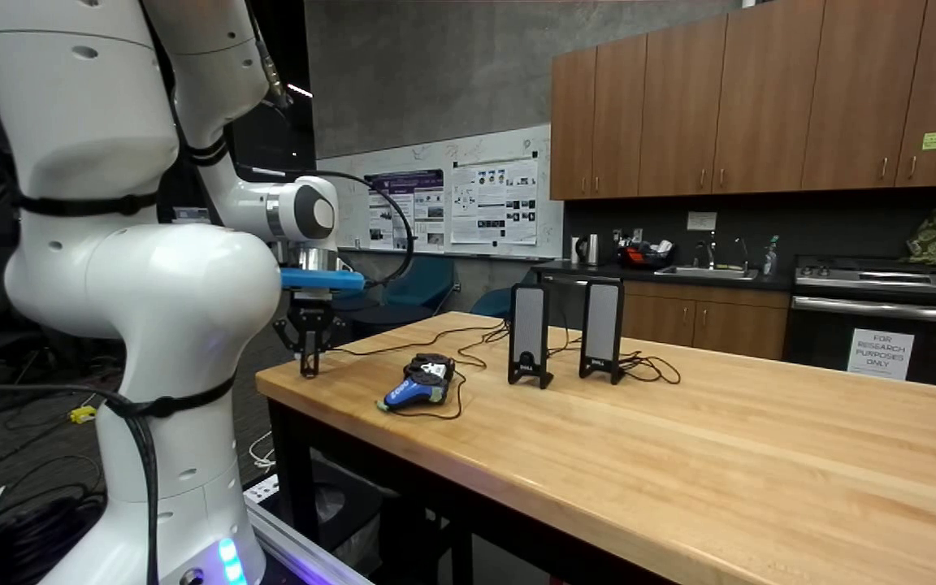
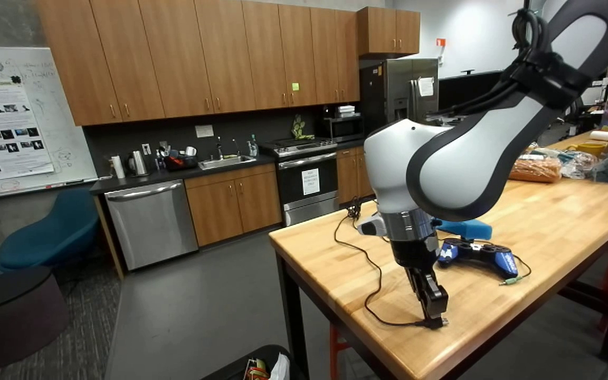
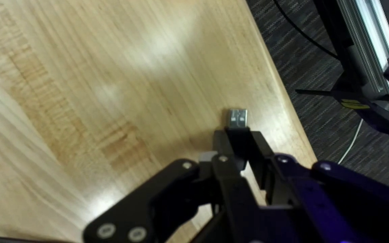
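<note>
Near the bench [image 2: 325, 248] corner: USB plug [image 3: 238, 118] pinched in the pincer [image 3: 238, 134]

Close to the bench's edge, the pincer points downward, its jaws pressed onto both sides of the USB plug's dark body. In the wrist view, the plug's metal end projects past the jaws, on or just above the wood; which of the two cannot be determined.

Trailing from the grip, a thin black cable [image 2: 379, 275] crosses the bench in a loose curve, leading towards a tangle of cable [image 2: 354, 209] at the edge, as seen in an exterior view. Above the pincer, a blue casing [image 1: 322, 279] is mounted on the arm [image 1: 167, 280].

Near the pincer, not touching it, a blue-and-black game controller [image 1: 426, 382] lies on the bench in both exterior views. A green audio plug [image 2: 511, 281] lies just beside one of its handles.

Beyond the controller stand two Dell speakers [image 1: 529, 325], upright, side by side with a gap between; grey grilles, black frames. Well apart from the pincer, an orange-coloured pack [image 2: 536, 170] in clear plastic rests on the bench.

Off the bench, in the background: a stainless dishwasher [image 2: 153, 227] and an oven range [image 1: 821, 345], the latter bearing a notice [image 1: 880, 353] reading FOR RESEARCH PURPOSES ONLY.
</note>
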{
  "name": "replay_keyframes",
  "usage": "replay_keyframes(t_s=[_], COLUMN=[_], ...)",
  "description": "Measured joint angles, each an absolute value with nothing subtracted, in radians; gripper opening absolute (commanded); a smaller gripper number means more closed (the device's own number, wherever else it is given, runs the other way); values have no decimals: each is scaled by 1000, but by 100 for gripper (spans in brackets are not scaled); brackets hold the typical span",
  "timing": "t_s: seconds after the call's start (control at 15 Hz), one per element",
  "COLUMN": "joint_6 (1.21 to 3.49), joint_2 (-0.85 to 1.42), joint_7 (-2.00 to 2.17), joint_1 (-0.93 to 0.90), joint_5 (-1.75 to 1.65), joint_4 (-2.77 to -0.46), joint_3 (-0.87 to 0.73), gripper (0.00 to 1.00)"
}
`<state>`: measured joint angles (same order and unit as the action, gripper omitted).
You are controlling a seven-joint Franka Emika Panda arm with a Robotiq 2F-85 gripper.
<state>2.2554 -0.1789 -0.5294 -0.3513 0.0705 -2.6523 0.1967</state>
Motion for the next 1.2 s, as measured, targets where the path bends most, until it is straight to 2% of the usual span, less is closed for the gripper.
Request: replay_keyframes(t_s=[0.13,0.6,1.2], joint_6=[2254,2240,2169], joint_2=[-177,-182,-270], joint_7=[-533,-535,-582], joint_1=[-351,-348,-272], joint_5=[70,70,-51], joint_4=[-2651,-2649,-2664], joint_3=[197,206,142], gripper=[54,99,100])
